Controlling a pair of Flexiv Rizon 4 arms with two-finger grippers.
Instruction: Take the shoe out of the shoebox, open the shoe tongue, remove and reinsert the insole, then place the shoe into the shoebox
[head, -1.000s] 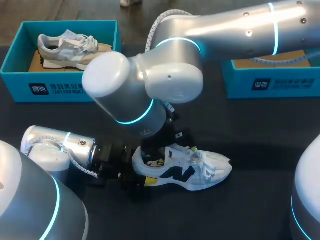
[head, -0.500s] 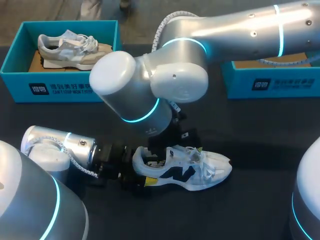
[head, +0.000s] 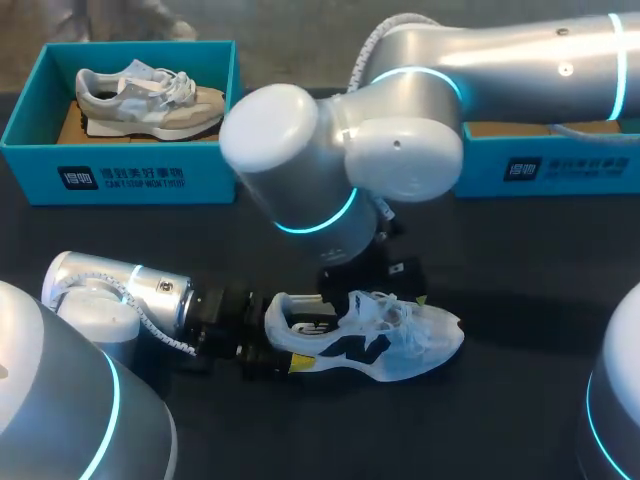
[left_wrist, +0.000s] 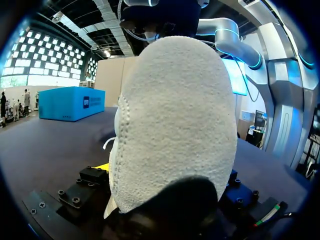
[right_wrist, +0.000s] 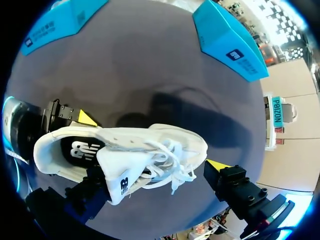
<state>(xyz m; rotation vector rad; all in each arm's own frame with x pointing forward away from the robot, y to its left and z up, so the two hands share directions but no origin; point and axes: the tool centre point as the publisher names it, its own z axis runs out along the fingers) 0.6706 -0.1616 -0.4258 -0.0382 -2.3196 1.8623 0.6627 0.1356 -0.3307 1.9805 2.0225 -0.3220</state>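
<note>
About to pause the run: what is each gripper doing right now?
Left gripper: jaws closed on the shoe at its heel.
Right gripper: jaws open, holding nothing.

The white shoe (head: 385, 340) sat sole down on the dark table (head: 520, 260), well in front of the boxes, heel to the left and toe to the right, with a dark logo on its side. Its white laces lay loose over the forefoot. The tongue (right_wrist: 120, 182) was pulled out and flopped to one side, and the black insole (right_wrist: 80, 150) showed in the heel. 2 teal boxes stood at the far edge. The left shoebox (head: 130, 175) held a grey and beige shoe (head: 150, 95). The right shoebox (head: 560, 165) was partly hidden.
</note>
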